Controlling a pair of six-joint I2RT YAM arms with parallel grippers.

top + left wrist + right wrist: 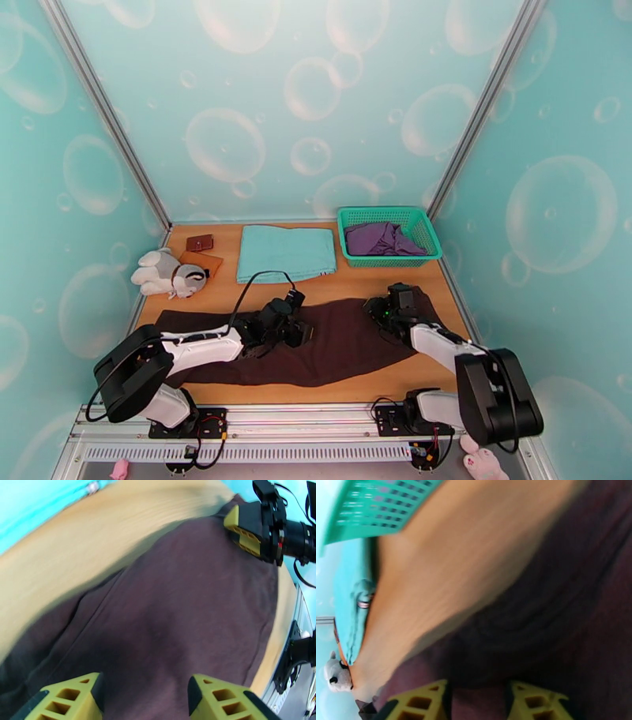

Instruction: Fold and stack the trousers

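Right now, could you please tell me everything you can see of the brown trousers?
The trousers are dark brown, of soft matte cloth, with a seam running down them. They lie flat and lightly rumpled on the wooden table, stretched left to right as one long band. The left claw hangs open over the middle. The right claw is at the right end, and whether it pinches cloth is unclear.

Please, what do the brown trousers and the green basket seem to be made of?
The trousers: probably soft woven cloth with a matte finish. They lie limp and show seams and creases but no shine. The basket: likely moulded plastic, smooth and teal-green, with a regular open lattice in its walls.
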